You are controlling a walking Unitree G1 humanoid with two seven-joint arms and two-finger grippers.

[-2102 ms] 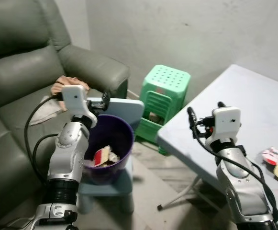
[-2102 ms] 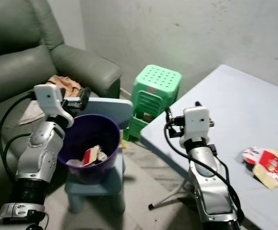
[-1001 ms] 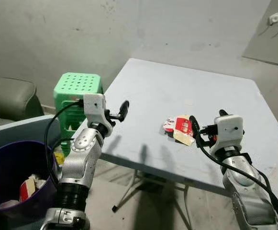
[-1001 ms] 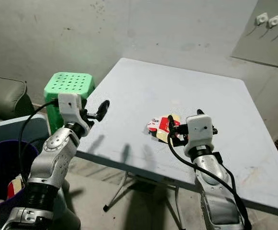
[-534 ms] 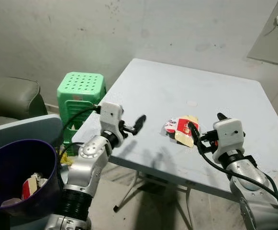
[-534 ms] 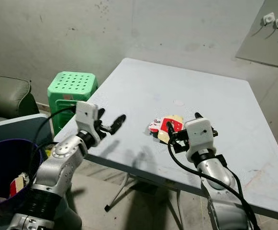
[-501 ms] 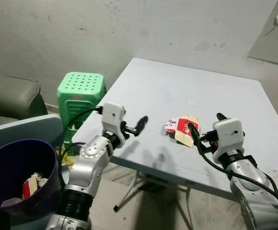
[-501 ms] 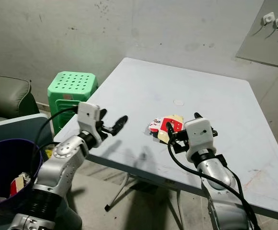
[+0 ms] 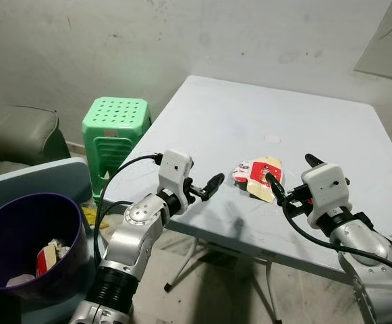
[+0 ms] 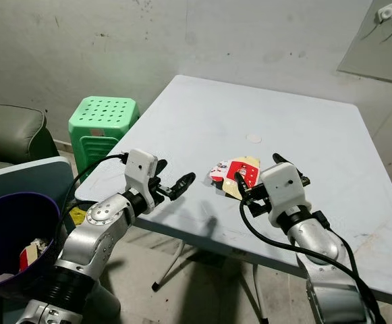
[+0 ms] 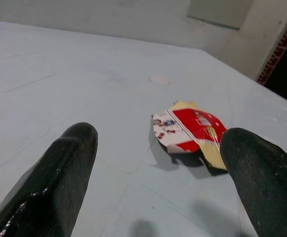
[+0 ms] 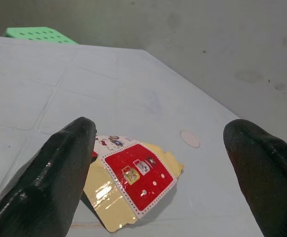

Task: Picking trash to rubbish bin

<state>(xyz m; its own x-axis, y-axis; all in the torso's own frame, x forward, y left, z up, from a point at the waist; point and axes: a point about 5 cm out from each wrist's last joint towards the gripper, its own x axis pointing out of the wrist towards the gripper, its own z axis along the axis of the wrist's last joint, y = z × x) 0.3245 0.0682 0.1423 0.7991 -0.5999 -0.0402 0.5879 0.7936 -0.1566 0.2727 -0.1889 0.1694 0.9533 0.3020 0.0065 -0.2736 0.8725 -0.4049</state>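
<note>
A flattened red, white and yellow carton (image 9: 256, 174) lies on the pale blue table (image 9: 297, 108), near its front edge. My left gripper (image 9: 211, 183) is open and hovers over the table's front edge, a short way left of the carton. In the left wrist view the carton (image 11: 190, 132) lies ahead between the two black fingers (image 11: 64, 173). Just right of the carton is my right gripper (image 9: 291, 170), open, with one fingertip close to the carton's near corner. The right wrist view shows the carton (image 12: 131, 181) flat between spread fingers (image 12: 59, 168).
A purple bin (image 9: 71, 233) holding scraps stands at the lower left on a light blue stool (image 9: 47, 177). A green plastic stool (image 9: 117, 128) stands by the table's left corner, and a grey-green sofa (image 9: 13, 131) lies beyond it. A small white disc (image 9: 272, 139) lies behind the carton.
My left gripper has reached further right over the table edge, closer to the carton. The right gripper has edged nearer to the carton. The camera has shifted slightly.
</note>
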